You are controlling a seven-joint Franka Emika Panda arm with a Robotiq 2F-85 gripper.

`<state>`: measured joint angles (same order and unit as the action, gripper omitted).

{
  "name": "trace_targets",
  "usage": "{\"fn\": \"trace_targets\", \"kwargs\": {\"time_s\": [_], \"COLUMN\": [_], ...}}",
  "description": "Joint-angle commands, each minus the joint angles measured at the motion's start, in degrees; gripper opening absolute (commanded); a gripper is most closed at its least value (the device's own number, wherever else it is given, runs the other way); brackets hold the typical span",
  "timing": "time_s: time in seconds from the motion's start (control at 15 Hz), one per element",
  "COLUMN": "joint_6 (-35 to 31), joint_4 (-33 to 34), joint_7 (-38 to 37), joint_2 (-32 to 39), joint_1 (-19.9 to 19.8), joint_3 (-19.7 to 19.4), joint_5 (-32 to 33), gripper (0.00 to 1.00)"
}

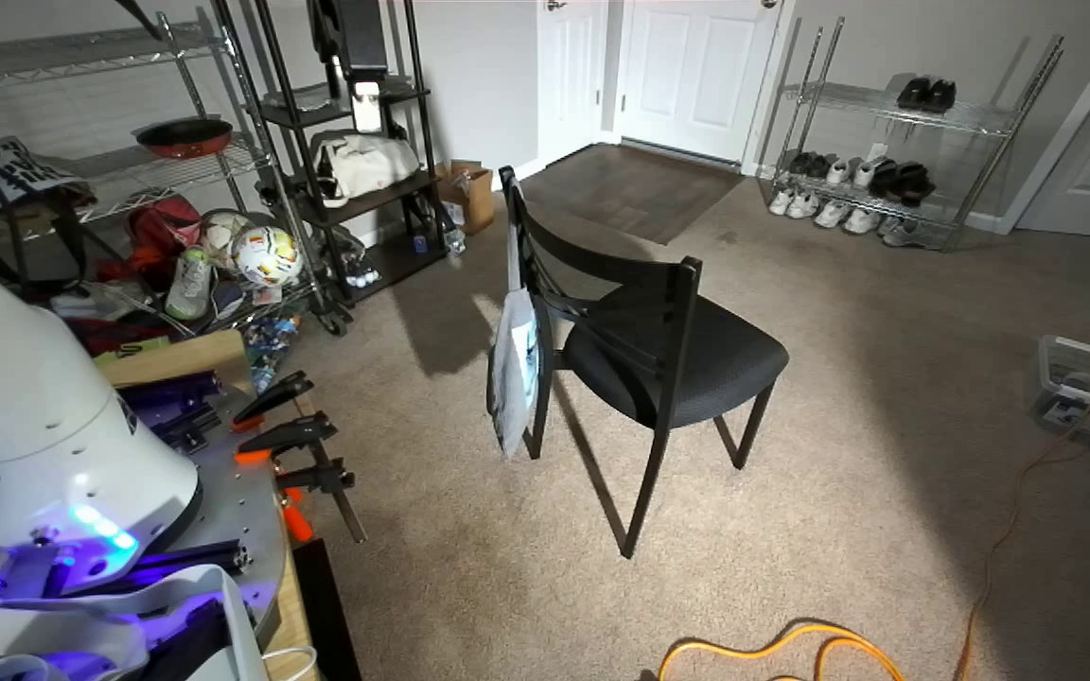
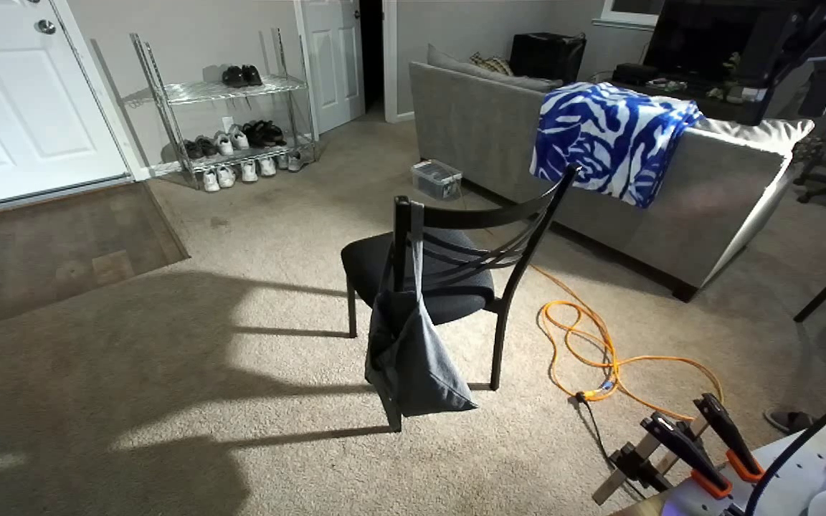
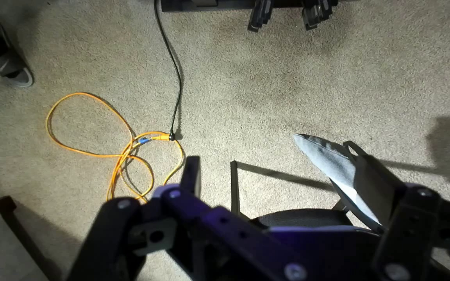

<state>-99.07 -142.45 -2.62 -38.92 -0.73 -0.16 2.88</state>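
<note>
Your hand (image 3: 283, 171): spread wide, holding nothing; grey bag (image 2: 431, 358): hangs from the black chair (image 2: 459, 297), lower centre of an exterior view; you: go slowly, steering both fingers (image 3: 189, 175) clear of that chair

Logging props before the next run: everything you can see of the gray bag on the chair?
The gray bag is soft and looks like cloth. Its paler strap loops over one upper corner of the chair, so it hangs on the side away from the seat, touching the chair. The body sags in creases to a pointed lower corner, darker toward one upper side. Its contents can't be seen. The open gripper does not touch it.
</note>
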Motion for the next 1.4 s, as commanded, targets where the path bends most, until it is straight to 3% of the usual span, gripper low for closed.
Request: {"fn": "trace_targets", "kwargs": {"time_s": [0.0, 0.27, 0.47, 0.87, 1.2, 1.27, 1.33], "joint_6": [-0.1, -5.4, -13.5, -26.2, -23.8, -25.9, -25.6], "joint_4": [-0.1, 0.2, 2.4, 12.3, 22.8, 19.2, 20.9], "joint_7": [0.1, -1.1, -2.8, -5.0, -3.2, -4.5, -4.5], "joint_2": [0.1, 5.6, 14.9, 33.6, 42.6, 40.3, 41.6], "joint_1": [-0.6, 0.8, 4.5, 10.1, 13.4, 13.3, 13.7], "joint_3": [0.0, 2.2, 6.4, 13.1, 14.4, 13.9, 14.0], "joint_5": [0.6, 0.5, -1.9, -0.2, -0.8, -0.7, -0.8], "gripper": [1.00, 1.00, 1.00, 1.00, 1.00, 1.00, 1.00]}}
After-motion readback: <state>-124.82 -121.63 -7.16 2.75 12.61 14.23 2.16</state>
